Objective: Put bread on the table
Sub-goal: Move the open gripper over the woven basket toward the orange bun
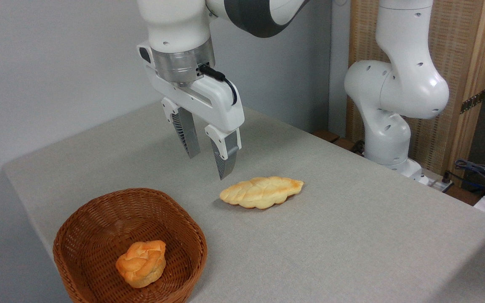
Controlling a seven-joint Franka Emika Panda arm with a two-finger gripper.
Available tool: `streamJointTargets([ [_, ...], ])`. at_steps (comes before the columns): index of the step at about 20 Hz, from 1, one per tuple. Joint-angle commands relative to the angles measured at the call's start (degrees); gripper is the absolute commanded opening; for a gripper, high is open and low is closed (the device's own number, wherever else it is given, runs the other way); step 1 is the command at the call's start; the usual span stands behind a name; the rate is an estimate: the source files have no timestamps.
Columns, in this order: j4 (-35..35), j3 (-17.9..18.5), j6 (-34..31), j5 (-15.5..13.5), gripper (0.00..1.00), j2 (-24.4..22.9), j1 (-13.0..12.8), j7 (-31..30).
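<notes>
Bread [142, 263] is what you are after, and you can see it lying inside the wicker basket [78, 227], low in the bowl and toward the near right side of the floor, a small orange-golden knotted bun with a paler underside. That basket stands on the table [352, 244] near its front left corner, its woven brown rim whole and its wall rising around the bun on every side. Look up and to the right of the basket and you find your gripper [207, 166], hanging in the air well above the cloth, pointing downward with a slight tilt. Its two ribbed grey fingers [226, 159] stand apart with a clear gap between them, and nothing sits in that gap. You will notice the tips hover over bare cloth, between the basket's far rim and the long loaf [261, 192], touching neither. That loaf, pale yellow and braided, lies flat on the table just right of the gripper tips, with its browner end pointing to the right. Behind the table on the right you can see the white arm base [387, 139] rising beside a wooden panel [465, 75], and some cables [478, 170] lie at the far right edge. A plain grey wall [49, 63] fills the left background.
</notes>
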Motion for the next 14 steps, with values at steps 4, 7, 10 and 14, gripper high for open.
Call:
streamJointTargets([
  [4, 0.31, 0.21, 1.20, 0.70, 1.00, -0.14, -0.20, 0.94],
  [7, 0.31, 0.21, 1.46, 0.70, 1.00, -0.05, -0.20, 0.94],
  [10, 0.31, 0.21, 3.39, 0.70, 1.00, 0.12, -0.20, 0.85],
  [14, 0.22, -0.05, 6.99, 0.78, 1.00, 0.30, -0.20, 0.85],
])
